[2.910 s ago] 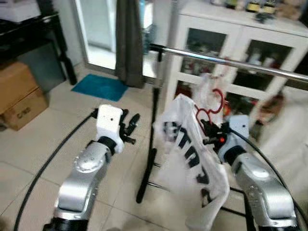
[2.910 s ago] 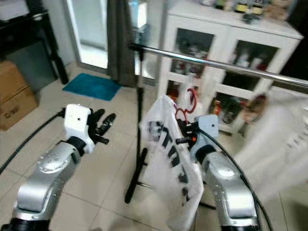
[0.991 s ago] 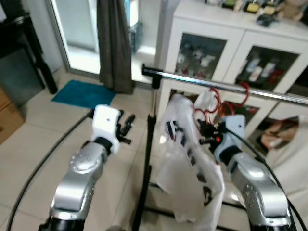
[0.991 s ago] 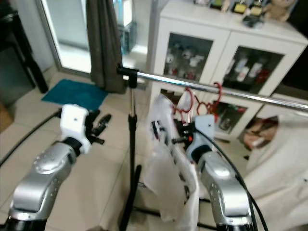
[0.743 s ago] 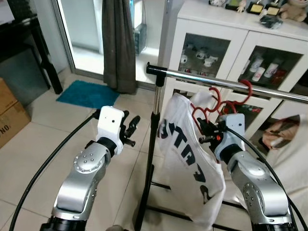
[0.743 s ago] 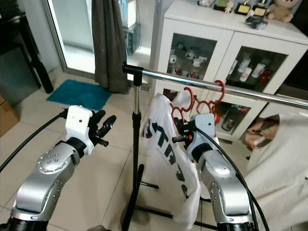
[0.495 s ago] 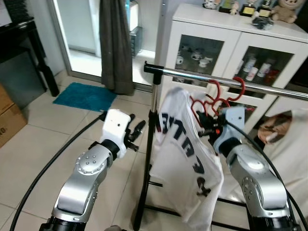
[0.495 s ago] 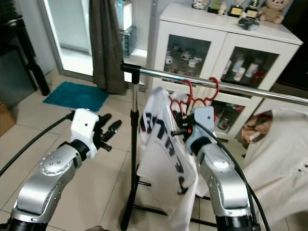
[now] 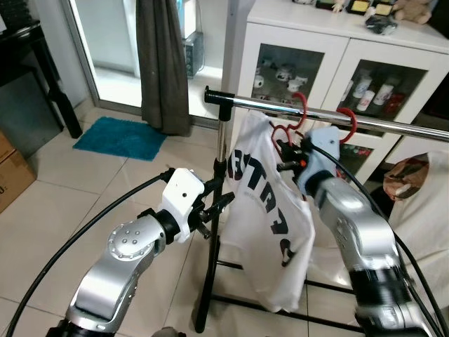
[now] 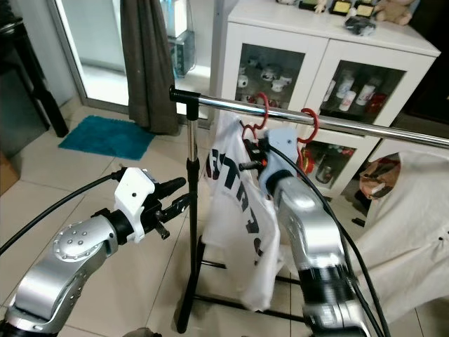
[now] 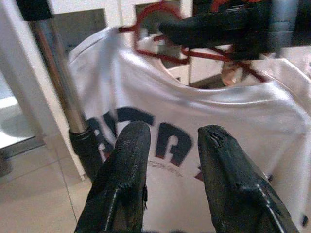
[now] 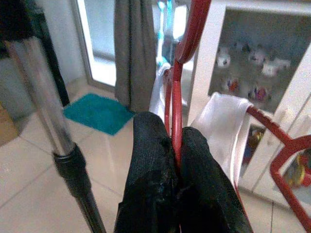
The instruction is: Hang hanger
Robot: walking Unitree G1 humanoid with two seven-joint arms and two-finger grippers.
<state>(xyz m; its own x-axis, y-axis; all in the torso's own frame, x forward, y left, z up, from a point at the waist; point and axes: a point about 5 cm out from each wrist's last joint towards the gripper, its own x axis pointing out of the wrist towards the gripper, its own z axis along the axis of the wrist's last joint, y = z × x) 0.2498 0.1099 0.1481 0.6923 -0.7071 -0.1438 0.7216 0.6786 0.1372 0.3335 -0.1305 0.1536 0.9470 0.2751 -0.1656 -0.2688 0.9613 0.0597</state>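
Hanger (image 9: 300, 105), red and thin, rides at rail height: its hook arcs over the chrome rail (image 9: 393, 125) of the garment rack, though I cannot tell for sure whether the hook bears on the bar or sits just above it. Right tool (image 12: 174, 160) is clamped on the hanger's neck, both black fingers pressed flat against the thin red stem. A white T-shirt (image 9: 270, 210) with dark block lettering drapes from the hanger and falls beside the rack's upright post (image 9: 217, 210).

Handling, as a judgement: the hanger looks stiff, light and smooth, so it could swivel in the pinch. The shirt is soft and limp, adds little weight, but swings and may snag. The neck just under the hook seems the best hold, since it keeps the hook's opening steerable.

Left tool (image 11: 170, 160) hovers near the post, aimed at the shirt's printed front, fingers spread a little apart and holding nothing.

Materials: polished round metal rail with a black end cap, black base tubing, glossy tiled floor (image 9: 63, 203). A second red hook (image 9: 348, 119) sits further along the rail. A white glass-door cabinet (image 9: 337, 49) stands behind.
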